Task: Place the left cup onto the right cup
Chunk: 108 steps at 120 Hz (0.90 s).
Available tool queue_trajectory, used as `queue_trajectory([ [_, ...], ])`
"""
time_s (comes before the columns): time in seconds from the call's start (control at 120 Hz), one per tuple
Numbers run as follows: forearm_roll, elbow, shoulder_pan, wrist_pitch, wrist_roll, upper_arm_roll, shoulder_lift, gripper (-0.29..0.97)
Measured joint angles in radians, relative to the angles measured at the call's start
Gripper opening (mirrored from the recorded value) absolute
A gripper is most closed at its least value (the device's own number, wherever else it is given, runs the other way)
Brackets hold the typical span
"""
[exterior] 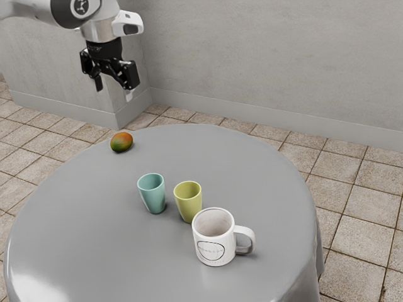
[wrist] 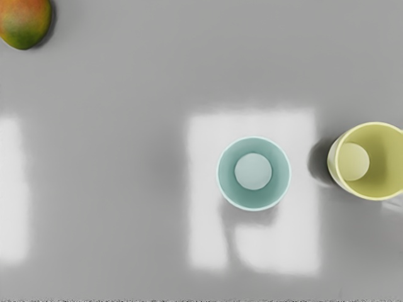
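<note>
The tool (exterior: 114, 85) is held high in the air at the exterior view's upper left, above the far edge of the bench (exterior: 75, 239); its two black fingers are seen spread apart, with nothing gripped between them; it is well clear of everything on the bench. Closest to it, near the far rim, a mango (exterior: 121, 142) coloured red, orange and green is laid on its side. Further toward the middle of the round grey bench, the teal cup (exterior: 152, 192) is stood upright, mouth up, on the exterior view's left of the yellow-green cup (exterior: 187, 201); the two are set just beside each other, with a narrow gap between them, and neither is stacked on the other. In the wrist view the teal cup (wrist: 254, 173) is looked straight down into, its pale inner bottom being visible, with the yellow-green cup (wrist: 368, 161) close beside it and the mango (wrist: 24, 22) well apart from both. Nearest the bench's front edge, just beside the yellow-green cup, a white mug (exterior: 217, 237) is stood upright, its handle turned to the exterior view's right. A tiled floor (exterior: 352, 189) is seen beyond the bench.
</note>
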Motion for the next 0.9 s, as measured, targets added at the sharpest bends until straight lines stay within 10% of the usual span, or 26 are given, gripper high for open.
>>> queue_trajectory([
  [0.9, 0.003, -0.166, -0.004, 0.155, -0.253, -0.059, 0.087, 0.68],
])
